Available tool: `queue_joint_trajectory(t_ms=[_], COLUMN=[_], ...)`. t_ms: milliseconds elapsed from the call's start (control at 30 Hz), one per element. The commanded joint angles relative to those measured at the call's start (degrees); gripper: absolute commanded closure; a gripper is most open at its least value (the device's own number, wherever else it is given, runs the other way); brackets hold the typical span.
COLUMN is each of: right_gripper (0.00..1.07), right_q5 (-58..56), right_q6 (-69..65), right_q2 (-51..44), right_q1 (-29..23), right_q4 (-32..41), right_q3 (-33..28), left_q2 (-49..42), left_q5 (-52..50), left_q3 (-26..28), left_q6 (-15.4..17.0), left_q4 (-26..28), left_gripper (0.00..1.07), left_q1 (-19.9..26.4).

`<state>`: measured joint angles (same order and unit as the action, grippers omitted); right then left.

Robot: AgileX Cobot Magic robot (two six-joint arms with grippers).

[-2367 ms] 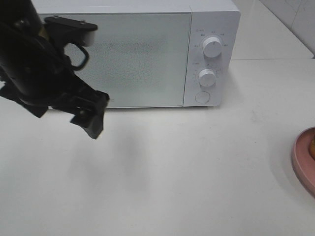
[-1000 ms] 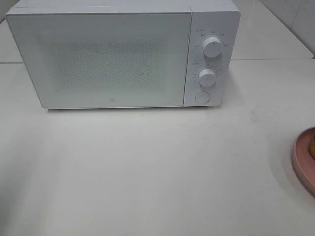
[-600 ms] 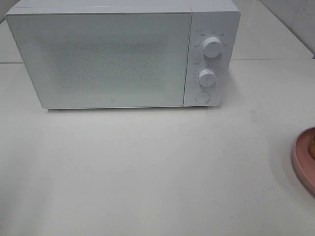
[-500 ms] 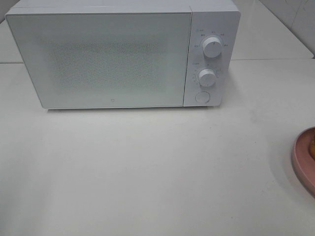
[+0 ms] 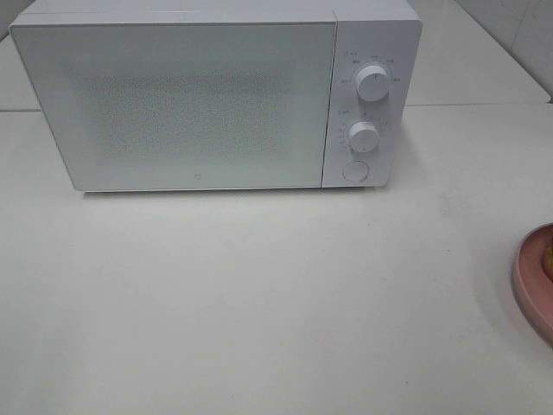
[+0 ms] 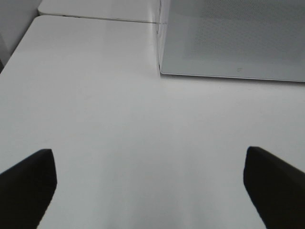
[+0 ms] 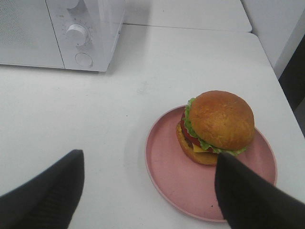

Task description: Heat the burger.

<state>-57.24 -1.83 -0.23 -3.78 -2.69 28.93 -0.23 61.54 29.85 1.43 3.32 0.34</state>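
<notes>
The burger (image 7: 217, 126), with a golden-brown bun, lettuce, tomato and cheese, sits upright on a round pink plate (image 7: 167, 167) on the white table. Only a sliver of the burger (image 5: 548, 258) and the plate's edge (image 5: 527, 281) show at the right border of the high view. The white microwave (image 5: 216, 95) stands at the back with its door shut. My right gripper (image 7: 147, 200) is open above the table, short of the plate. My left gripper (image 6: 150, 183) is open over bare table in front of the microwave's left corner (image 6: 162, 71). Neither arm shows in the high view.
The microwave has two white knobs (image 5: 373, 83) (image 5: 364, 136) and a round button (image 5: 355, 171) on its right panel. The table's right edge (image 7: 281, 90) runs close beside the plate. A tile seam (image 5: 475, 105) crosses the table beside the microwave.
The left arm, which stood in front of the microwave door 2.4 s ago, has left the high view. Nothing has moved in the last second.
</notes>
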Motion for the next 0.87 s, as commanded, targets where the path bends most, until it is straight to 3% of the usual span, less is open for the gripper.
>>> queue_joint_trajectory(t_ms=[33, 867], right_gripper=[0.32, 0.32], right_q5=[0.2, 0.2], right_q6=[-0.2, -0.2], right_q2=[-1.5, -1.5], right_q1=[0.4, 0.4], right_q4=[-0.3, -0.3], right_q3=[-0.3, -0.3], left_q2=[-1.3, -1.4], left_q5=[-0.3, -0.3], left_q3=[-0.1, -0.1], left_q6=[0.0, 0.0], left_q4=[0.2, 0.2], left_gripper=[0.06, 0.06], left_q1=[0.9, 0.9])
